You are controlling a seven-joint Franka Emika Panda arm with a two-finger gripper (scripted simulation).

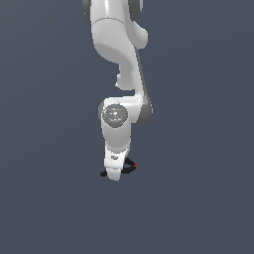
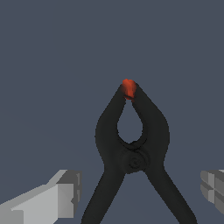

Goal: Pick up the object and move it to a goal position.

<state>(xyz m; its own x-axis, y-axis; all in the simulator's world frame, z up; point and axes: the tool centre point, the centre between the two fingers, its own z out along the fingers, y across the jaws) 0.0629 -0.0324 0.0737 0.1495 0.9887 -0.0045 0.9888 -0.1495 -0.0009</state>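
Observation:
The black spring clamp (image 2: 133, 153) lies with its orange-red jaw tip (image 2: 128, 89) pointing away from the wrist and its two thin handles splaying back towards it. My gripper (image 2: 139, 190) is open and straddles the clamp at its handles. One finger (image 2: 61, 197) and the other finger (image 2: 213, 189) stand on either side, each with a gap to the clamp. In the exterior view the gripper (image 1: 115, 174) is lowered over the clamp (image 1: 130, 167) and hides its middle. Only the black jaws with their orange tip and one black handle end (image 1: 103, 173) stick out.
A plain dark grey-blue floor (image 1: 198, 208) lies all around. The white arm (image 1: 121, 74) rises straight above the gripper. No goal marker shows in either view.

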